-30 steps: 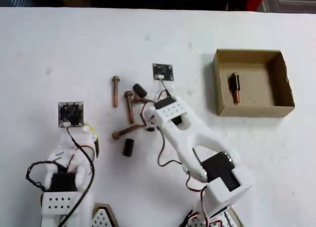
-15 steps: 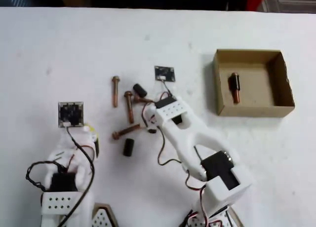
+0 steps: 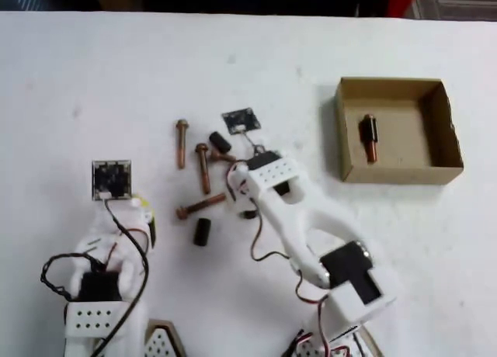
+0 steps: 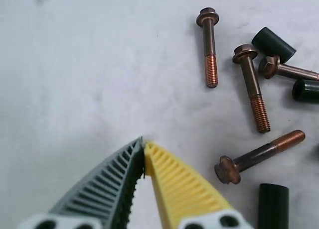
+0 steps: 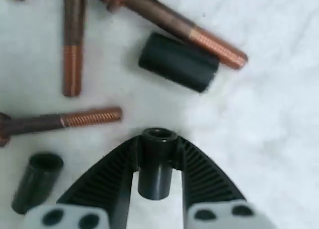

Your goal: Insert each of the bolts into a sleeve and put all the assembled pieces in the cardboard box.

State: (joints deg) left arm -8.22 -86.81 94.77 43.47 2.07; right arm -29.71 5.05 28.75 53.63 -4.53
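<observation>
Right end effector (image 5: 157, 139): I see it gripping a sleeve (image 5: 155, 167) above the bolts (image 5: 72, 45).
Left end effector (image 4: 143, 147): tips pinched together, near-left.

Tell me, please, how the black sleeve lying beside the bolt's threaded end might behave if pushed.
The black sleeve is a smooth cylinder on its side, so it would probably roll. It looks rigid, likely keeping shape when gripped.

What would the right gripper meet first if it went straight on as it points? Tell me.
Probably the loose black sleeve lying ahead of the right gripper, which is shut on a second sleeve; a bolt lies beyond. Its height over the table is unclear.
</observation>
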